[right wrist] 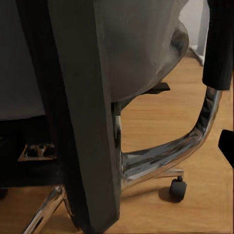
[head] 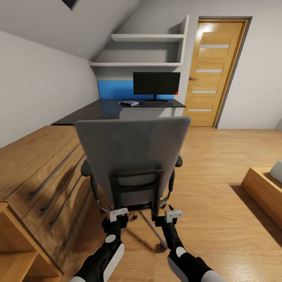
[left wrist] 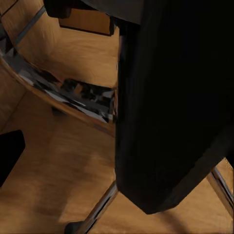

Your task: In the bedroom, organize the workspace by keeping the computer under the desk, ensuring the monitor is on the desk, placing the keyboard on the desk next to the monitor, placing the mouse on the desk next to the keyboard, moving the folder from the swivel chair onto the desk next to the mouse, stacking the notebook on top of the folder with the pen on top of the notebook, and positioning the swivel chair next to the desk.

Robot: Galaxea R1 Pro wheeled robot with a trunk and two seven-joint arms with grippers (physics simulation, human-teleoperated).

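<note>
The swivel chair [head: 133,156] stands right in front of me, its grey back toward me. My left gripper [head: 117,219] and right gripper [head: 167,221] are both open at the black frame low on the chair back [left wrist: 170,107] [right wrist: 83,122]. One fingertip [left wrist: 9,153] [right wrist: 226,146] shows at the edge of each wrist view. Beyond the chair is the black desk [head: 105,111] with the monitor [head: 156,83] and a slim keyboard [head: 158,104] before it. The blue folder [head: 129,103] lies left of them with something small on top. Mouse, pen and computer cannot be made out.
A wooden dresser [head: 43,168] with long bar handles runs along the left, close to the chair. A wooden door [head: 213,70] stands at the back right. A low wooden platform [head: 262,188] sits at the right. Chrome chair legs and a castor [right wrist: 178,187] spread over the wood floor.
</note>
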